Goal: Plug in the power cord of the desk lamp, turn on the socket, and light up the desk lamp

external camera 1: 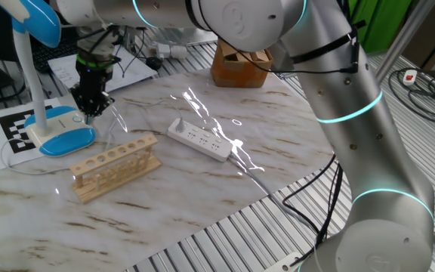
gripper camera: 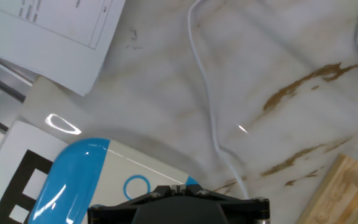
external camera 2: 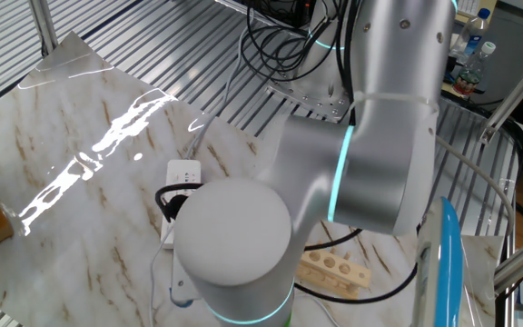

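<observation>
The black two-finger hand [external camera 1: 91, 113] is seen at the upper left of one fixed view, poised over the oval blue-rimmed white base of the blue-and-white plastic desk lamp [external camera 1: 60, 130]. The fingertips appear drawn close together, but whether anything is pinched between them cannot be told; in the hand view the fingers are cut off by the bottom edge.

The step in hand is judged to be the pressing of the lamp's own switch, since a small blue ring marking [gripper camera: 136, 185] on the base sits just above the hand housing in the hand view. A short, straight descent is called for, with the tip kept centred on that ring so that the light base is not tipped or pushed across the marble-patterned counter [external camera 1: 202, 196].

The thin white power cord [gripper camera: 207, 106] is picked out running from the top of the hand view down to the lower centre, right beside the hand; it should be kept clear of the fingers as they come down. The long white plastic power strip socket [external camera 1: 198, 140] lies at the middle of that fixed view, well apart from the hand to the right, beyond the pale wooden rack with a row of holes [external camera 1: 115, 166]. In the other fixed view a black plug appears seated at the strip, though most is hidden by the arm.
</observation>
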You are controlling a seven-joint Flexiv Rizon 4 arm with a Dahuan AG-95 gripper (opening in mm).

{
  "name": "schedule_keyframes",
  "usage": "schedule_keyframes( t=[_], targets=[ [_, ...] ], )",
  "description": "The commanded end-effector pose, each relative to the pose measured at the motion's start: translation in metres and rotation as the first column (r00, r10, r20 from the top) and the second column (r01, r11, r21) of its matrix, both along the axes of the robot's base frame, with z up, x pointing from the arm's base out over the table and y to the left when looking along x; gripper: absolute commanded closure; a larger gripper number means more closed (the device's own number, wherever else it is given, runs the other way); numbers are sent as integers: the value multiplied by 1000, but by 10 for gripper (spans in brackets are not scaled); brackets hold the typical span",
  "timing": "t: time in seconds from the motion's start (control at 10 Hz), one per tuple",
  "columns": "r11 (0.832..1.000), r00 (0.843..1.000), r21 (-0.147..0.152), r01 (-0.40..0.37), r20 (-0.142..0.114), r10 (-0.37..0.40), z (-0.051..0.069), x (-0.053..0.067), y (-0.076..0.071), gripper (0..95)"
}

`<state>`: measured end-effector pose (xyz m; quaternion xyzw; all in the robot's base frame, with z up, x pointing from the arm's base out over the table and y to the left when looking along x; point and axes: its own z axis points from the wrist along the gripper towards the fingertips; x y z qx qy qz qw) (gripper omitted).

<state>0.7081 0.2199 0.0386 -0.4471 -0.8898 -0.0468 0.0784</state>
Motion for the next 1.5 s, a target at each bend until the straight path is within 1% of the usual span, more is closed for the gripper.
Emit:
schedule_keyframes(
  t=[0.1,0.2,0.4,0.6,0.7,0.8,0.9,1.1,1.2,1.3,1.4,1.5],
  targets=[
    [999,1000,39,19,-2,-19,0,5,3,950],
    [999,1000,48,19,5,-19,0,5,4,950],
    [999,1000,52,6,29,-7,-1,9,6,950],
    [998,999,59,6,40,-8,-2,10,8,950],
    [998,999,65,7,40,-10,-2,12,7,950],
    [998,999,59,-1,38,-2,-1,13,6,950],
    [998,999,51,-27,31,25,2,13,4,950],
    [999,999,42,-35,24,34,4,13,3,950],
    [998,998,17,-68,20,67,4,13,3,950],
    [996,997,15,-83,10,83,4,13,3,950],
    [990,991,39,-135,7,135,4,13,3,950],
    [984,985,58,-170,15,170,4,13,3,950]
  ],
)
